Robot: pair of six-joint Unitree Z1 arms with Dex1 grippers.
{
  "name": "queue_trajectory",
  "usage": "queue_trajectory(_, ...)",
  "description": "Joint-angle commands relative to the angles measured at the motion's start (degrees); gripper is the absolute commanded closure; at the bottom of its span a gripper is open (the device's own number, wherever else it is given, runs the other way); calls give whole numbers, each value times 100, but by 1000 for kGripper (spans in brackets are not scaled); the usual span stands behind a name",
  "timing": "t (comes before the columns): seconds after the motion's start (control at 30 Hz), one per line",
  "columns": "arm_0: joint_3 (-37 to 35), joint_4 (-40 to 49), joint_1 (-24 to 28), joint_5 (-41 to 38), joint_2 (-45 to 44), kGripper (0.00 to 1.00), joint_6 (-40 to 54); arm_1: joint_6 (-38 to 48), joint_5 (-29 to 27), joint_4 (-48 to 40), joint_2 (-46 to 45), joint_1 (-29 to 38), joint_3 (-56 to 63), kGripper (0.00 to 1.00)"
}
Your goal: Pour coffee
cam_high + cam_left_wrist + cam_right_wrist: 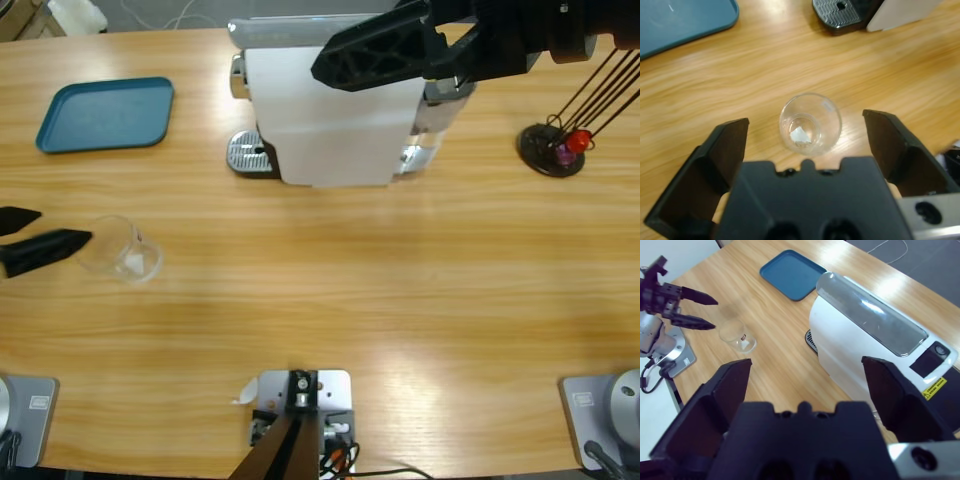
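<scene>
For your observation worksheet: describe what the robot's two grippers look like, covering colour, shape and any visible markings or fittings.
Both grippers are matte black. The left gripper has two broad, wedge-shaped jaws rising from a blocky black body, with a silver-grey plate at its lower right corner. The right gripper has the same build. From above, the left gripper shows as two tapering black points, and the right arm's black housing has triangular cut-outs.

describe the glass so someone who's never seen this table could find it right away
Start at the big white coffee machine at the table's far edge, then go to the blue tray beside it. The small clear glass stands nearer than the tray, just off the left gripper; it's the only see-through thing there.
</scene>
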Motion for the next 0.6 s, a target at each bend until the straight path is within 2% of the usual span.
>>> queue_trajectory(0.03,833,-1289,-761,460,1227,4,-494,-52,120,15,35,43,302,0)
queue_trajectory(0.13,958,-1358,-800,456,879,4,-496,-42,122,-108,90,43,409,0)
queue_trajectory(0.4,986,-1722,-800,417,1684,33,-681,-17,187,-245,167,43,429,0)
queue_trajectory(0.47,988,-1725,-800,386,1708,277,-688,-17,226,-271,167,43,432,0)
queue_trajectory(0.6,988,-1718,-800,391,1784,674,-712,-16,233,-341,202,35,432,0)
